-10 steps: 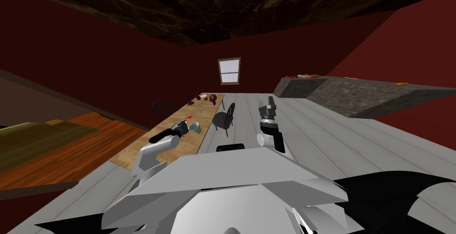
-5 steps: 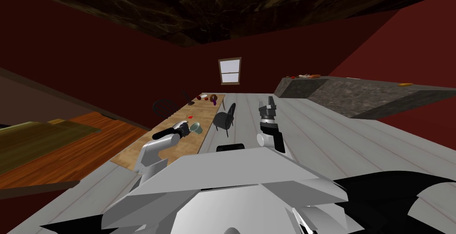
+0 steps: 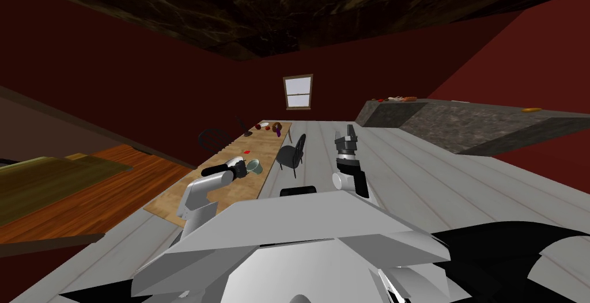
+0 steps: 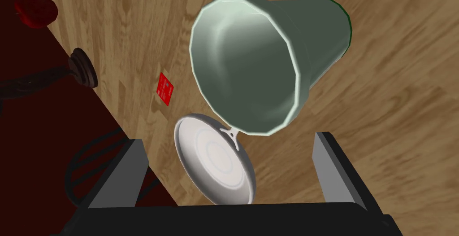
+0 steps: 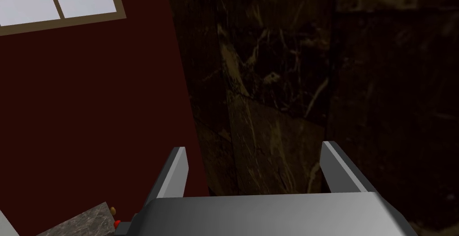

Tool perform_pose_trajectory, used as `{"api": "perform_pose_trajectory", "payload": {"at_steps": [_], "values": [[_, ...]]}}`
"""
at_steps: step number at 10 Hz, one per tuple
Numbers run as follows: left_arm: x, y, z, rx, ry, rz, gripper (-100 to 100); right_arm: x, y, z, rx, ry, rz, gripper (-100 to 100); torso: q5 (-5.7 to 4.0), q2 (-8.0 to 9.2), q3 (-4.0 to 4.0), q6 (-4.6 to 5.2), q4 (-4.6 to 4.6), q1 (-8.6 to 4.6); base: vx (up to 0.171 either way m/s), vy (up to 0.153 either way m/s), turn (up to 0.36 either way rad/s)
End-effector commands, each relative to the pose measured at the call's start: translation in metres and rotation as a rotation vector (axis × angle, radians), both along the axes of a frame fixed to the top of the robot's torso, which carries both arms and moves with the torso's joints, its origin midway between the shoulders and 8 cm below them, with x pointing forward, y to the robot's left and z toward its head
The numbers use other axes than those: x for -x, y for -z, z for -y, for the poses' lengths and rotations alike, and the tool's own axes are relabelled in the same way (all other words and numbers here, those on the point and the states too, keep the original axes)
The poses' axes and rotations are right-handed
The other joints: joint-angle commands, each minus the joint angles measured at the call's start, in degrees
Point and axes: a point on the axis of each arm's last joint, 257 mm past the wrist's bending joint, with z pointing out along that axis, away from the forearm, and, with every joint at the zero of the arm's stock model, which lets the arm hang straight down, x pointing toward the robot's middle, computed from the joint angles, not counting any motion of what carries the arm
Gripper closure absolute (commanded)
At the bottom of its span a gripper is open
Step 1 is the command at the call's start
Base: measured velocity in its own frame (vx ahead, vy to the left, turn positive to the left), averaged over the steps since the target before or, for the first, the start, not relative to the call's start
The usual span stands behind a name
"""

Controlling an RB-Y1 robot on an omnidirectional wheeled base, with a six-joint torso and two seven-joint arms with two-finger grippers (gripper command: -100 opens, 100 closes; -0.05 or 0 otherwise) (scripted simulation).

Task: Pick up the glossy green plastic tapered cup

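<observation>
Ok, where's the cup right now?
In the left wrist view the cup sits on the wooden table on my left, just ahead of the open left gripper, a white dish beside it.

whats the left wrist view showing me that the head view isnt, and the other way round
Left wrist view, not the head view: the green cup's pale inside, its mouth turned toward the open left hand, and a white dish by its rim. Head view, not the wrist view: the right hand held up in front of me, a dark chair, a window and a stone counter. Both: the green cup, the left hand, the red card and the wooden table.
</observation>
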Motion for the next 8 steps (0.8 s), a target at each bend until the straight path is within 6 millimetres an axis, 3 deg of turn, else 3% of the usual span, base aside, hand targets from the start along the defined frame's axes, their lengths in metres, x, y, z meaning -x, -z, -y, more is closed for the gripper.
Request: {"api": "perform_pose_trajectory", "payload": {"at_steps": [1,8], "values": [[0.005,0.013,0.006,0.034,0.005,-0.057,-100,0.0,0.0,0.0,0.0,0.0,0.0,0,0.0,0.0,0.0,0.0,0.0,0.0,0.044,0.024,0.021],[0.041,0.062,0.027,0.151,0.015,-0.281,-100,0.0,0.0,0.0,0.0,0.0,0.0,0,0.0,-0.12,-0.07,0.0,-0.03,-0.02,0.055,0.018,0.005]]}}
